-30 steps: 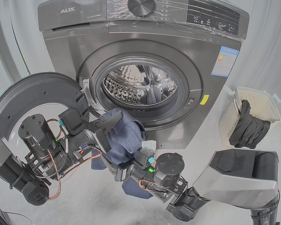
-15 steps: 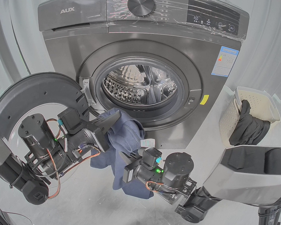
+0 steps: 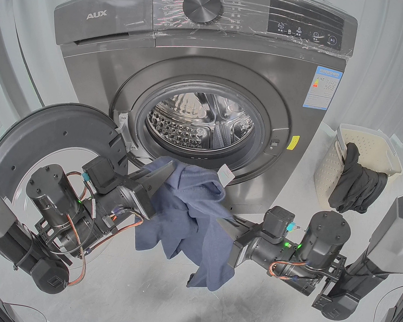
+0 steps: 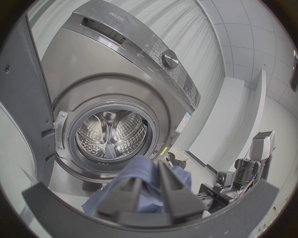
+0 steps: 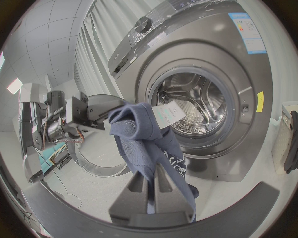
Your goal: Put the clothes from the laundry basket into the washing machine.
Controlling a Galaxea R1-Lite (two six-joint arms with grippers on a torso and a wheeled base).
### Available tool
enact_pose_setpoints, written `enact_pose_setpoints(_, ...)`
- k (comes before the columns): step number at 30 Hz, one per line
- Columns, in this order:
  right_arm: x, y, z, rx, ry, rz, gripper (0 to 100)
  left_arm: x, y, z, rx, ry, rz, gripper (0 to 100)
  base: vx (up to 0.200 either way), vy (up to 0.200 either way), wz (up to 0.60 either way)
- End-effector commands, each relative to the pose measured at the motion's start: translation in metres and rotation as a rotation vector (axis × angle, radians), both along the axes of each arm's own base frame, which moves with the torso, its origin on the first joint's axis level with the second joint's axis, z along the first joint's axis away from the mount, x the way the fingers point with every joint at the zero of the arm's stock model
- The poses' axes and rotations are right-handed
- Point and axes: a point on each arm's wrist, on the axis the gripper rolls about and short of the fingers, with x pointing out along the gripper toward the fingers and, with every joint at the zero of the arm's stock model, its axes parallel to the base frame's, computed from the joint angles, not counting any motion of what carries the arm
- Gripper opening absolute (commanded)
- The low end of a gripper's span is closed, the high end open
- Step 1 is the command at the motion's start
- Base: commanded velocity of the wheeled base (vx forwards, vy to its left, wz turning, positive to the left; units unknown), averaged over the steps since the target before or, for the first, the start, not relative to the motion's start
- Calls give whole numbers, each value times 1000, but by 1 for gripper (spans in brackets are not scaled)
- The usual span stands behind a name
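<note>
1. Hanging between both claws, the blue garment (image 3: 186,211) sits at 6 o'clock from the open drum (image 3: 199,119) of the washing machine (image 3: 103,71), outside the opening, with its lower folds drooping toward the floor (image 3: 129,289).
2. The left claw (image 3: 165,168) is opening at the garment's upper edge at about 7 o'clock from the drum; in the left wrist view its fingers (image 4: 169,182) stand apart around the cloth (image 4: 142,167).
3. The right claw (image 3: 225,224) is clamped on a lower fold at about 5 o'clock from the drum, and the right wrist view shows the cloth (image 5: 139,136) caught between its fingers (image 5: 164,182).
4. Since a second ago the right claw has drawn away toward 3 o'clock, well apart from the left claw, where before it sat just beneath it.
5. That pull has spread the garment wider, where earlier it hung in a narrow bunch.
6. The white tag (image 3: 226,173) has risen to the garment's top edge, just under the drum's rim.
7. The left claw has barely shifted.
8. The door (image 3: 47,130) stands open at 8 o'clock from the drum.
9. The laundry basket (image 3: 379,149) is at 3 o'clock, a black garment (image 3: 355,183) draped over its rim, unchanged.
</note>
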Motion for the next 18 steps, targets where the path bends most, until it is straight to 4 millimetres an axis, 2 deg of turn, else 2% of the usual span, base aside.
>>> enact_pose_setpoints(1,-11,-17,20,33,-35,-10,0,-3,0,0,-23,22,-10,100,0,0,0)
enact_pose_setpoints(5,-16,-29,41,68,-87,-18,0,-3,1,-10,-11,67,-8,100,0,0,0)
enact_pose_setpoints(12,-15,-35,72,154,-187,3,0,-5,1,-45,64,194,-10,100,0,0,0)
enact_pose_setpoints(14,-15,-36,75,160,-197,8,0,-6,1,-51,78,214,-9,100,0,0,0)
enact_pose_setpoints(15,-17,-37,79,167,-209,20,0,-5,1,-63,106,255,-8,100,0,0,0)
enact_pose_setpoints(18,-16,-37,80,172,-217,24,0,-2,1,-75,134,291,1,100,0,0,0)
